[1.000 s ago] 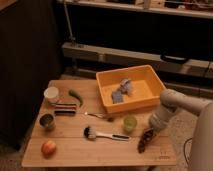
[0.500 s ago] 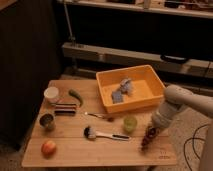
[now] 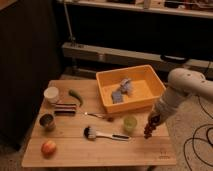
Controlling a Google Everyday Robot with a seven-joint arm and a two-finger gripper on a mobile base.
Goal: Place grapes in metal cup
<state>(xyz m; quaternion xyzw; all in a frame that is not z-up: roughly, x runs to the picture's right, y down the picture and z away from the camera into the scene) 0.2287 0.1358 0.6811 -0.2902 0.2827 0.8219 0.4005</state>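
The grapes [image 3: 149,129], a dark reddish-purple bunch, hang from my gripper [image 3: 153,120] just above the table's right side, right of the translucent green cup [image 3: 130,123]. The gripper is shut on the top of the bunch. The arm [image 3: 182,87] comes in from the right. The metal cup [image 3: 47,121], short and dull grey with a dark inside, stands near the table's left edge, far from the gripper.
On the wooden table [image 3: 100,152]: a yellow bin [image 3: 145,75] holding crumpled items at the back right, a white cup [image 3: 51,93], a green pepper [image 3: 76,96], a dark striped object [image 3: 65,108], a dish brush [image 3: 102,134], an apple [image 3: 48,147]. Cables lie on the floor at the right.
The gripper has risen and shifted slightly right, lifting the grapes off the table surface. Nothing else on the table has moved.
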